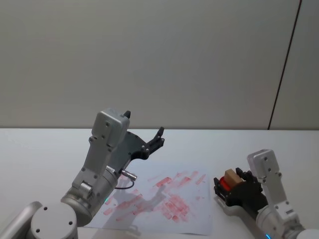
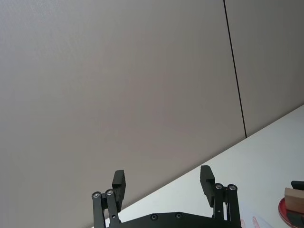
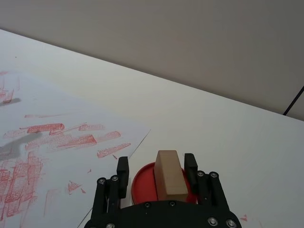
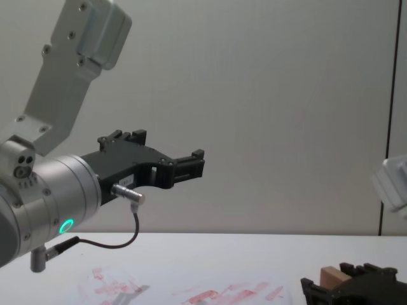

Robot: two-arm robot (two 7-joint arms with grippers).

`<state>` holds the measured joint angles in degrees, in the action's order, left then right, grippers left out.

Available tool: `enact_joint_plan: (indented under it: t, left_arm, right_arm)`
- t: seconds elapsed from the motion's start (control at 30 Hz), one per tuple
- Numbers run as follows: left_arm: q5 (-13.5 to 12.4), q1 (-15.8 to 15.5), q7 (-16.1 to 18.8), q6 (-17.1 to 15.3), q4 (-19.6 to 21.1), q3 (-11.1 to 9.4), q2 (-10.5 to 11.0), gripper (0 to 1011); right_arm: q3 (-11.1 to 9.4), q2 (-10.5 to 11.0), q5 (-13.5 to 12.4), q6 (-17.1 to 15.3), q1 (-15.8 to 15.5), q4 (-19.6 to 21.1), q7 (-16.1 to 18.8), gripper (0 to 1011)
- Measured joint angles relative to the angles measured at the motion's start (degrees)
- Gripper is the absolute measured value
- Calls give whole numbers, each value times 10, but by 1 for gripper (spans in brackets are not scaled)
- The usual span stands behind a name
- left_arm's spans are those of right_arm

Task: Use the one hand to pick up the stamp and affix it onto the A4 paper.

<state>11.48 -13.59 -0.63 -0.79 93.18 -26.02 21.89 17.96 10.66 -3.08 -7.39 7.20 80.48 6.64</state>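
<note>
The stamp (image 1: pixel 230 176), a tan wooden block, stands on a round red ink pad (image 1: pixel 224 185) at the table's right. My right gripper (image 1: pixel 228 182) is low at the pad, open, its fingers on either side of the stamp (image 3: pixel 170 175); one finger (image 3: pixel 190 165) lies close against the block, the other (image 3: pixel 122 167) stands apart from it. The A4 paper (image 1: pixel 164 211), covered in red stamp marks, lies left of the pad. My left gripper (image 1: pixel 158 139) hangs open and empty, raised above the paper's far edge.
The white table (image 1: pixel 45 149) runs back to a plain grey wall. The left arm's silver body (image 1: pixel 99 169) looms over the paper's left part and casts a shadow on it. A cable loops under the left wrist (image 4: pixel 130 238).
</note>
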Motion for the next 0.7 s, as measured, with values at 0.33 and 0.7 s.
enact_joint_plan:
  t: [0.33, 0.7]
  left_arm:
    - [0, 0, 0, 0, 0, 0, 0, 1002]
    - [0, 0, 0, 0, 0, 0, 0, 1002]
  right_arm:
    - [1, -4, 3, 2, 4, -8, 0, 425]
    - [2, -5, 4, 3, 6, -11, 0, 220]
